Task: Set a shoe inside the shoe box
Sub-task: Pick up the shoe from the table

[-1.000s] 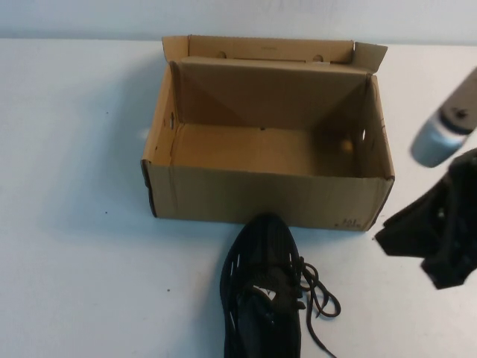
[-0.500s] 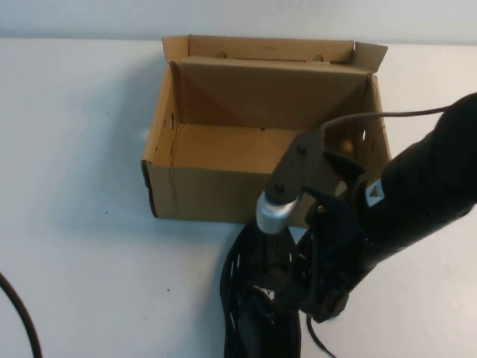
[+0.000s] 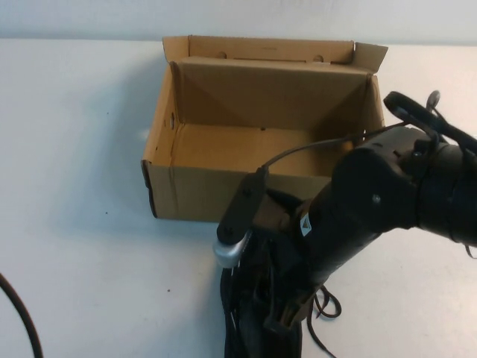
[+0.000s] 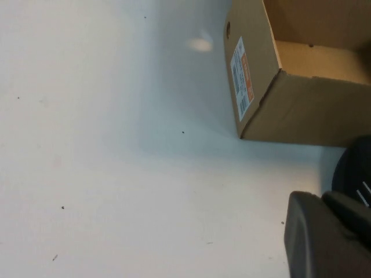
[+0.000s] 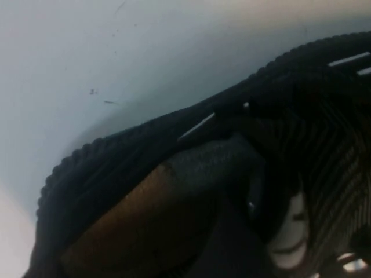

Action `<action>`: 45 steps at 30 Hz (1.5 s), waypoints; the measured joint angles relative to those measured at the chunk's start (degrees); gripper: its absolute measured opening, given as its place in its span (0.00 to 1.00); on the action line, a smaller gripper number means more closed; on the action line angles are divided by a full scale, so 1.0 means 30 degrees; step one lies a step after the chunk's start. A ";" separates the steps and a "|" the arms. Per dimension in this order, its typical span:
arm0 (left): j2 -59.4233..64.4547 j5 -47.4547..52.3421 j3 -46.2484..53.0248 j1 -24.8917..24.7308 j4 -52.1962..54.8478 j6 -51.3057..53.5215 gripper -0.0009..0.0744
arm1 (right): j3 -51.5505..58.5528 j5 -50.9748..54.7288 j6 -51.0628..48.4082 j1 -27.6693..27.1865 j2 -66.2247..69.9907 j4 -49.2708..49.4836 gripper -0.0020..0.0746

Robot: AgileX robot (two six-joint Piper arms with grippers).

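Item one, the shoe box: I see plain brown cardboard, open, its lid flap standing up at the far side, on the white table toward the far middle; its interior shows only bare cardboard floor. My left wrist view shows a white printed label on one end wall of the box. Item two, the shoe: black mesh, lying on the table just in front of the box's near wall, toe toward the box, laces trailing out to my right side. Up close in the right wrist view I see its ridged sole edge, a thin white stripe on its side and a white logo on the tongue. Item three, the right gripper: reaching in from the right, down over the shoe's opening, close against the upper; I cannot tell how its fingers stand or whether they have hold of anything. Item four, the left gripper: well above the table, on the left side of the shoe and near the box's corner; only a dark part shows, but it is shut, on nothing.
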 joint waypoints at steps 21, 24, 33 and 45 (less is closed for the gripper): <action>0.0000 0.0570 0.0000 0.0000 -0.0031 0.0000 0.01 | -0.2711 0.2253 0.6259 0.0075 0.0725 0.2515 0.04; 0.0000 0.0674 0.0000 0.0000 -0.0069 0.0000 0.01 | -0.3309 0.2521 0.9172 0.0075 0.0775 0.2687 0.04; 0.0000 0.1294 0.0000 0.0000 -0.0069 0.0000 0.01 | -0.3392 0.1879 1.2794 0.0075 0.2409 0.2888 0.05; 0.0000 0.1484 0.0000 0.0000 -0.0069 0.0563 0.01 | -0.3603 0.0615 1.0470 0.0075 0.3362 0.3344 0.53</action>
